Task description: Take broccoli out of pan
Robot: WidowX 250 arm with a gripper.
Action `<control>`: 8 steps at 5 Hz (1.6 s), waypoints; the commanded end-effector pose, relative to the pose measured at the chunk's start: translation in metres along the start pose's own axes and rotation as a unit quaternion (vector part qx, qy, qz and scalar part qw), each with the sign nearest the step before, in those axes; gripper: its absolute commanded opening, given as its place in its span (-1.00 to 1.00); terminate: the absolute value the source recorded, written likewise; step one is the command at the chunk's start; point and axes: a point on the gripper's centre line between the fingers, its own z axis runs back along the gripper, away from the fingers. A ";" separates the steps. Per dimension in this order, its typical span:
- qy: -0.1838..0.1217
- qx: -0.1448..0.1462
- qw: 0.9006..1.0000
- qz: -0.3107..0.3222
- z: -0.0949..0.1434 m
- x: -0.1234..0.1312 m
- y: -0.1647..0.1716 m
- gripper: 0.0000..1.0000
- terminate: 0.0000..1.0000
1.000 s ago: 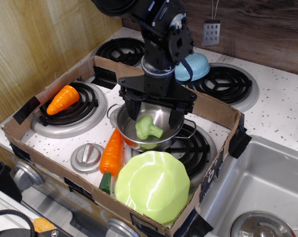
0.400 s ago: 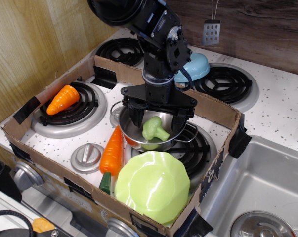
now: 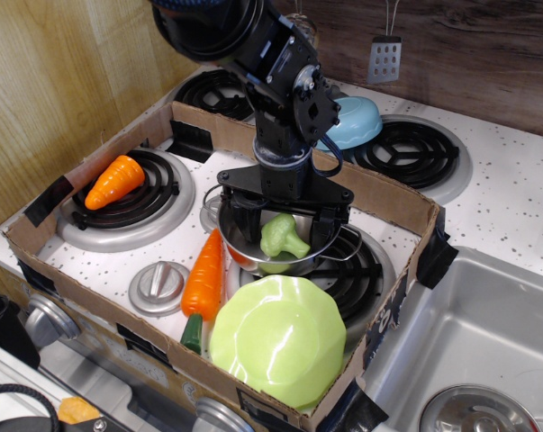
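The pale-green broccoli (image 3: pixel 283 238) lies inside the shiny steel pan (image 3: pixel 238 249), which stands on the front right burner inside the cardboard box. My gripper (image 3: pixel 285 227) hangs straight down into the pan. It is open, with one finger (image 3: pixel 239 219) left of the broccoli and the other (image 3: pixel 330 225) right of it. The fingers straddle the floret with gaps on both sides. The black wrist hides the pan's far rim.
A long carrot (image 3: pixel 203 276) with a dark-green top lies against the pan's left side. A lime-green plate (image 3: pixel 278 338) leans in front of it. A short carrot (image 3: pixel 114 180) sits on the left burner, a blue bowl (image 3: pixel 352 121) behind the box wall (image 3: pixel 393 200), and a sink (image 3: pixel 474 333) at right.
The gripper has come down lower into the pan, still open, and now straddles the broccoli. The broccoli has shifted slightly to the right inside the pan.
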 end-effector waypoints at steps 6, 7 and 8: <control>-0.016 0.042 0.999 0.009 0.051 0.035 0.032 -1.00 -1.00; 0.003 0.034 0.999 0.027 0.055 0.028 0.053 -1.00 -1.00; -0.008 0.048 0.999 0.009 0.054 0.030 0.077 -1.00 -1.00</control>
